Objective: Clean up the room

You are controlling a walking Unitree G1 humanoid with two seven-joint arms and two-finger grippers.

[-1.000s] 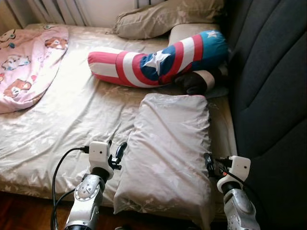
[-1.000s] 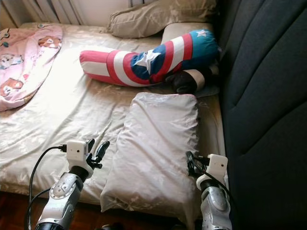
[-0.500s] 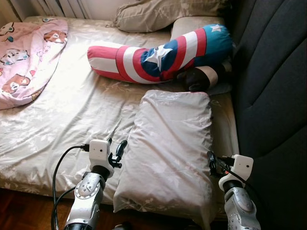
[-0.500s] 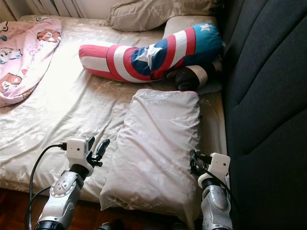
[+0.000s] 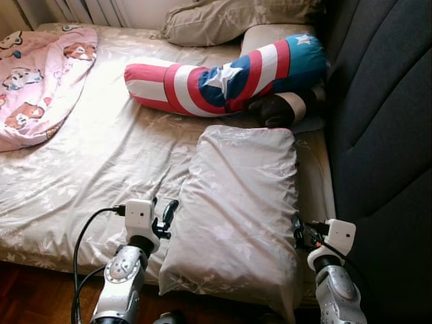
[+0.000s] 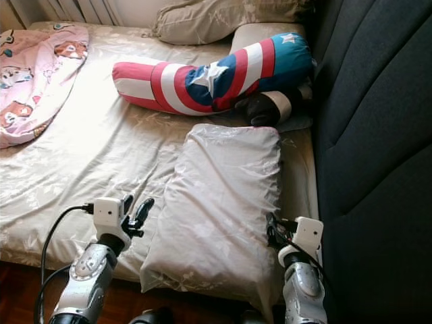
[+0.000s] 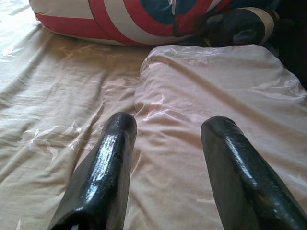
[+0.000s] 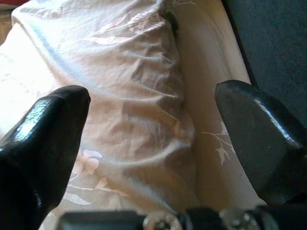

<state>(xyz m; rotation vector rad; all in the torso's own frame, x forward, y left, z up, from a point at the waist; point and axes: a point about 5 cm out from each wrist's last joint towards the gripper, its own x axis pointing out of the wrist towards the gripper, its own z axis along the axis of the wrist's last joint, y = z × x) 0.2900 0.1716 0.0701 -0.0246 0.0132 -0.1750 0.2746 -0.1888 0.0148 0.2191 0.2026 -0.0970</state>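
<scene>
Pillow [image 5: 236,209] lay along the bed's [image 5: 101,162] near edge by the headboard. Left tool [image 5: 164,214] and right tool [image 5: 297,229] flanked it, open, empty. Risked dragging it off the edge with an uneven pinch.

Sunlit bed [image 5: 101,155], dark padded headboard [image 5: 385,121]

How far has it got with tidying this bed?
Little looks done so far. The beige pillow lies lengthwise near the bed's edge, with the left gripper and right gripper open at either side of it, gripping nothing. That pillow seems the job in hand. Left over: the striped star bolster lying askew, the dark plush toy beside it, and the pink blanket bunched at the far side.
</scene>
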